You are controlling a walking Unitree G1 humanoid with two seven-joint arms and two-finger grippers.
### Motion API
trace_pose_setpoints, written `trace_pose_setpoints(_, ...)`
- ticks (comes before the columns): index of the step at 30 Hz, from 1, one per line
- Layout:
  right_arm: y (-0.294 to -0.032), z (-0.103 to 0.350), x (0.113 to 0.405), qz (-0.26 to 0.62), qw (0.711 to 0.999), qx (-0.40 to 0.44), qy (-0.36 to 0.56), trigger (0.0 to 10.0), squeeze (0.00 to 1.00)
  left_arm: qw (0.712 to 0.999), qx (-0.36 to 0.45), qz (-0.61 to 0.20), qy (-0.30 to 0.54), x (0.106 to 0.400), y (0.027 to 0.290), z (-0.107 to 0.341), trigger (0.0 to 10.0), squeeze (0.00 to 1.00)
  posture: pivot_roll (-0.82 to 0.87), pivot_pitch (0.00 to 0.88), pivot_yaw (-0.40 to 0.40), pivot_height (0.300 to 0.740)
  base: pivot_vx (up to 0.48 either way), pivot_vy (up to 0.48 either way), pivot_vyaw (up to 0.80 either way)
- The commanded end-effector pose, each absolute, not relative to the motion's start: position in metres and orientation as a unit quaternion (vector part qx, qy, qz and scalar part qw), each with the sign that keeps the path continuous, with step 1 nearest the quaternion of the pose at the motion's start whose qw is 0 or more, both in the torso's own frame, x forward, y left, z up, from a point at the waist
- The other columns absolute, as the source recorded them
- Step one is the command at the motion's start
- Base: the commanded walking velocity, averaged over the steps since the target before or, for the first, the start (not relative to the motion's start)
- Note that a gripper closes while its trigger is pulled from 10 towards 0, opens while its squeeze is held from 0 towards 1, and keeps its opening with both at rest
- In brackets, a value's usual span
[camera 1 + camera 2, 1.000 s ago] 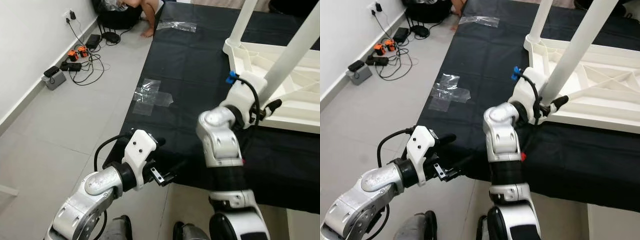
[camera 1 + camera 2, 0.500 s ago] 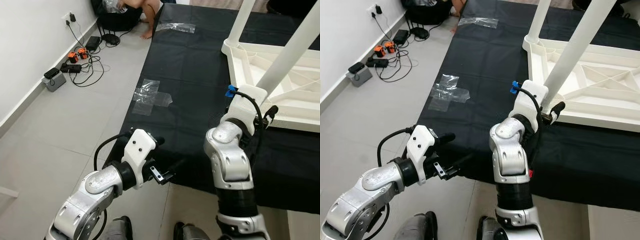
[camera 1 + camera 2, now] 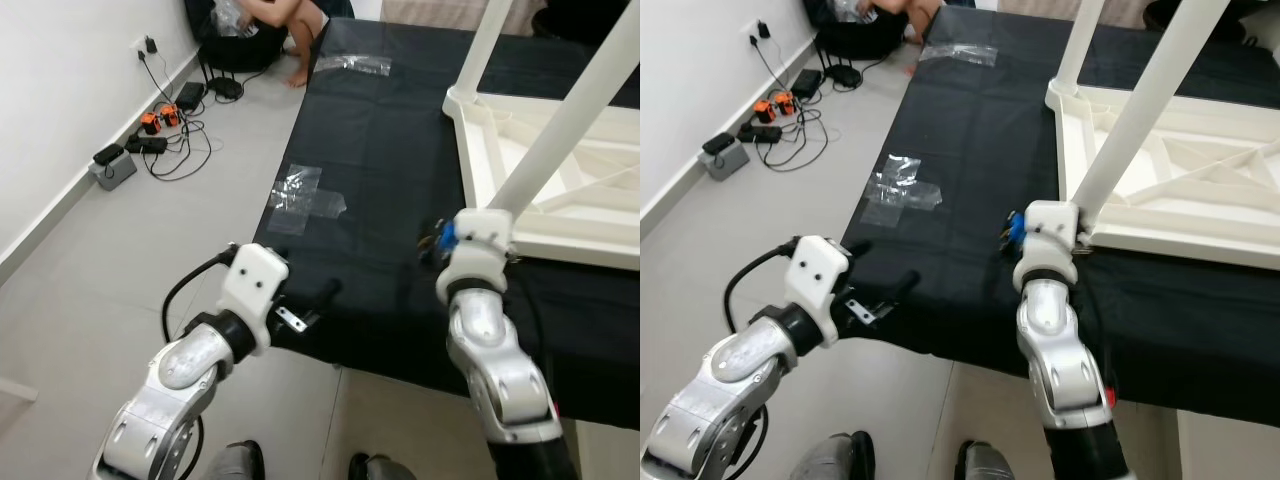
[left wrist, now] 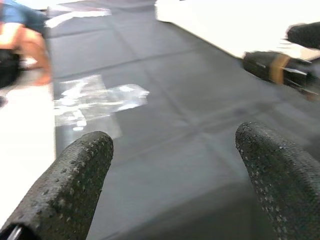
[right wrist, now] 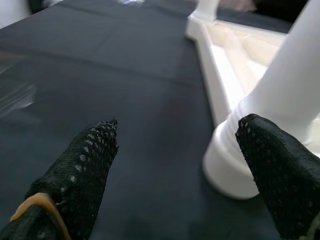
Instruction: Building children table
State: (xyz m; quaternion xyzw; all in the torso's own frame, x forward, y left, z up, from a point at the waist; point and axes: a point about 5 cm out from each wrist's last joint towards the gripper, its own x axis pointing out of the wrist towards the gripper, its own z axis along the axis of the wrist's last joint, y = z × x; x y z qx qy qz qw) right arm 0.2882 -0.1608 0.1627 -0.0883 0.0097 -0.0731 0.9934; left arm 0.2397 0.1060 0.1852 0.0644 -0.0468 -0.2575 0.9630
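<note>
Upside-down white plastic children's table (image 3: 560, 190) occupies the upper right of the head views, its ribbed underside up, resting on a black cloth sheet (image 3: 380, 190) spread over a worktable. Two white round legs rise from it: a far leg (image 3: 487, 45) at the back corner and a near leg (image 3: 565, 125) whose long axis slants from its socket at the near corner up toward the upper right.

That near socket is the relation that matters. In the right wrist view the leg base (image 5: 235, 165) sits ahead of the right gripper (image 5: 180, 165) and toward one finger, not centred; the jaws are spread wide, holding nothing. The right arm is plainly nearer.

The left gripper (image 3: 310, 305) hovers lower left at the sheet's near edge, well apart from the table, jaws spread too. A piece of clear plastic wrap (image 3: 300, 190) lies on the sheet beyond it. Grey tiled floor (image 3: 120, 260) fills the left, with cables and chargers (image 3: 160, 120) by the wall.
</note>
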Motion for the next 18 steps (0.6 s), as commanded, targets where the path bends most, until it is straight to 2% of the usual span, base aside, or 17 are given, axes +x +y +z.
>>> trace_pose_setpoints(1,-0.159,0.163,0.285,-0.061,0.994,-0.088,0.004,10.0,0.00,0.964,0.066,-0.252,-0.046,0.238,0.107,0.183,10.0,0.00,0.07,0.132,-0.041,0.740,0.000,0.000,0.00)
trace_pose_setpoints(6,-0.168,0.157,0.282,-0.072,0.993,-0.095,0.014,10.0,0.00,0.967,0.071,-0.242,-0.045,0.238,0.109,0.183,10.0,0.00,0.07,0.126,-0.044,0.740,0.000,0.000,0.00)
trace_pose_setpoints(8,-0.179,0.152,0.277,-0.058,0.997,-0.056,0.020,10.0,0.00,0.972,0.077,-0.218,-0.048,0.237,0.114,0.182,10.0,0.00,0.07,0.123,-0.042,0.740,0.000,0.000,0.00)
trace_pose_setpoints(11,-0.181,0.152,0.275,-0.047,0.998,-0.041,0.016,10.0,0.00,0.974,0.079,-0.207,-0.050,0.237,0.116,0.182,10.0,0.00,0.07,0.123,-0.042,0.740,0.000,0.000,0.00)
trace_pose_setpoints(18,-0.182,0.154,0.274,-0.030,0.998,-0.047,-0.001,10.0,0.00,0.980,0.086,-0.171,-0.055,0.238,0.123,0.181,10.0,0.00,0.06,0.122,-0.047,0.740,0.000,0.000,-0.73)
